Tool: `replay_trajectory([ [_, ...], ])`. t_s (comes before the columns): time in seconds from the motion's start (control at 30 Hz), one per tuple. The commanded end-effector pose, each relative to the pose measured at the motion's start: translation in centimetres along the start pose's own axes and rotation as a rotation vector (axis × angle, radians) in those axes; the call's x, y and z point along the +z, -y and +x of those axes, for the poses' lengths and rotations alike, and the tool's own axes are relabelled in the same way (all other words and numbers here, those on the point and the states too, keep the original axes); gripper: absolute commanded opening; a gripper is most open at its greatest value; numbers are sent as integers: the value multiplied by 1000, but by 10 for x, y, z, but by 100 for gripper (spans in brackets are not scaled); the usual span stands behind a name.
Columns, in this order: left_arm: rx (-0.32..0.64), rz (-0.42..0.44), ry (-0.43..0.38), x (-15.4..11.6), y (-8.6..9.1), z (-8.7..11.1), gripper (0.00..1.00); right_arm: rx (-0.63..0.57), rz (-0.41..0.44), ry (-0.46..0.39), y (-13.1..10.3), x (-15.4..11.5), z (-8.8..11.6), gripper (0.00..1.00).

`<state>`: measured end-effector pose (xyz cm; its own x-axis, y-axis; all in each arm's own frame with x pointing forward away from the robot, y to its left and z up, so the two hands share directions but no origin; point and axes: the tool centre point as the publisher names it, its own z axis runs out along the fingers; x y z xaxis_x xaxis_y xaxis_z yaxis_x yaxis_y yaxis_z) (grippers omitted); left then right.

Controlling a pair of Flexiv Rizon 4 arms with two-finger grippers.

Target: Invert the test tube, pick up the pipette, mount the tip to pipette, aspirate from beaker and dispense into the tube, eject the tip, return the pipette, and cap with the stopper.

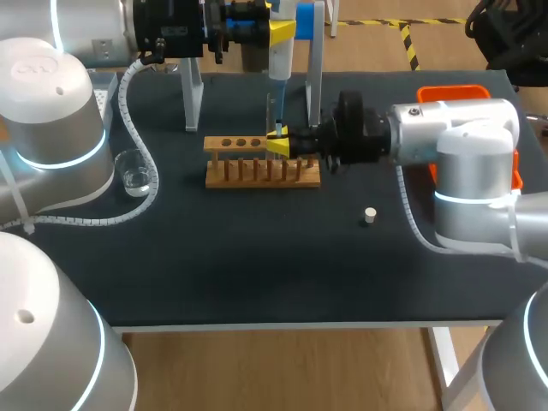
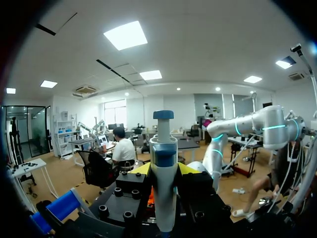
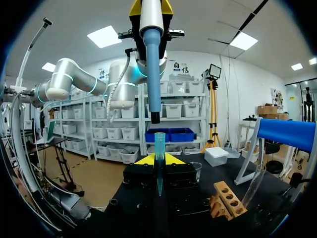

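Note:
My left gripper (image 1: 282, 32) hangs over the back of the table, shut on the white and blue pipette (image 1: 280, 62), which points straight down. In the left wrist view the pipette (image 2: 164, 168) stands between the yellow fingers. Right below it my right gripper (image 1: 278, 145) is shut on an upright teal pipette tip (image 3: 159, 146). The pipette's shaft end (image 3: 155, 116) hovers a short way above the tip's mouth without touching it. A clear test tube (image 3: 253, 184) leans at the wooden rack (image 1: 261, 167). The beaker (image 1: 135, 171) stands at the left, and the small white stopper (image 1: 369, 215) lies at the right.
The white pipette stand (image 1: 314, 77) with its blue top bar rises just behind the rack. An orange box (image 1: 454, 92) sits at the back right behind my right arm. A corrugated cable (image 1: 141, 154) of the left arm curves past the beaker.

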<state>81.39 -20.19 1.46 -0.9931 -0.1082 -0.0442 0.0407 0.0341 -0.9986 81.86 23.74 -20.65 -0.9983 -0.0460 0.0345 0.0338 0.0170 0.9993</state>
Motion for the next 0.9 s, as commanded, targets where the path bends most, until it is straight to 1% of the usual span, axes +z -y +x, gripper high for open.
replay_trajectory([
  [0.03, 0, -1, -1, 0, 1, 0, 0, 1, 2, 1, -1, -1, 0, 0],
  [0.9, 0, -1, -1, 0, 1, 0, 0, -1, -6, -7, -8, -1, 5, 0],
])
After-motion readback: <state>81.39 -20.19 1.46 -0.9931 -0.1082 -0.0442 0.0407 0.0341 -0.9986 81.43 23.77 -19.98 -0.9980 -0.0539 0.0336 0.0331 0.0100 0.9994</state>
